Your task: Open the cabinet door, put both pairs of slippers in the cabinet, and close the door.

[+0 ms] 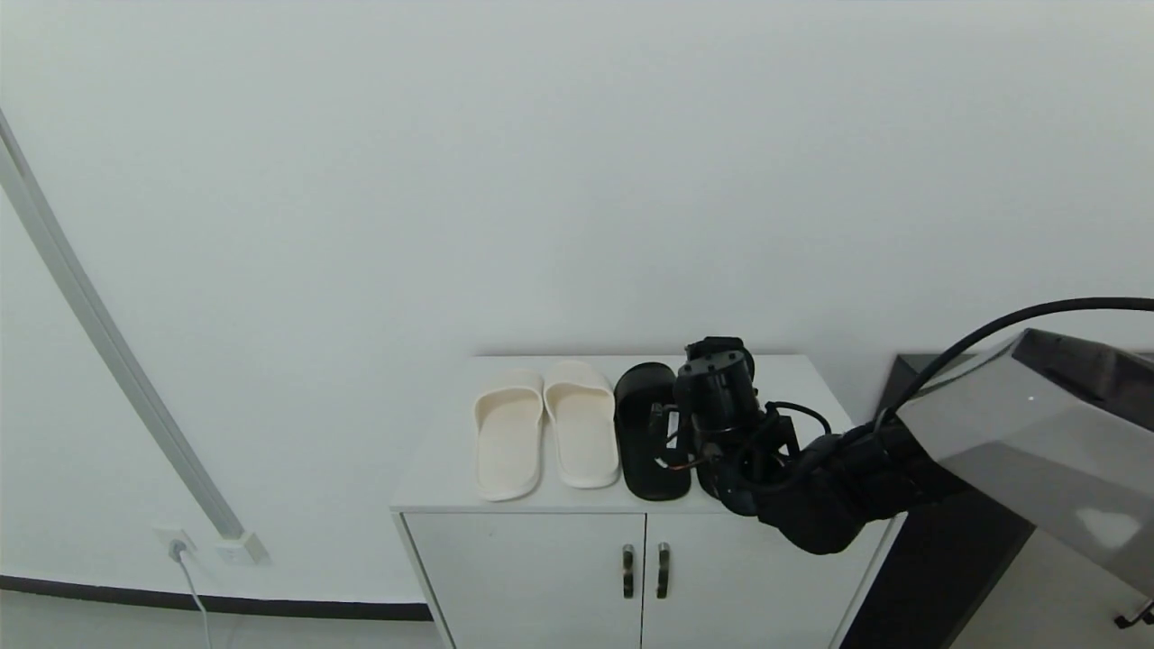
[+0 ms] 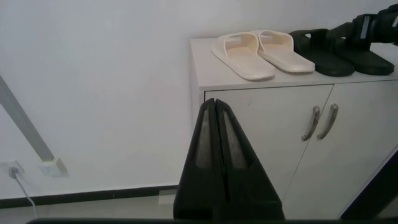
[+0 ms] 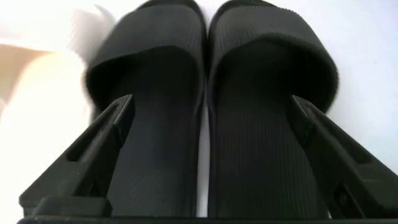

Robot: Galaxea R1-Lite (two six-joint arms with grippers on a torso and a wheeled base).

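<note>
— Where is the cabinet?
— The white cabinet (image 1: pixel 433 482) stands low in the middle of the head view. Both its doors (image 1: pixel 532 577) are shut.
— And the slippers?
— They lie on its top. The white slippers (image 1: pixel 545 428) are at the left, and the black slippers (image 1: pixel 649 433) just beside them at the right.
— The grippers?
— The right gripper (image 3: pixel 211 102) is at the black pair, its fingers wide apart, one over each slipper. The left gripper (image 2: pixel 215 104) is apart from the cabinet, its fingers pressed together on nothing.

White slippers (image 1: pixel 577 431), black slippers (image 1: pixel 645 446) side by side atop closed cabinet (image 1: pixel 532 568).
</note>
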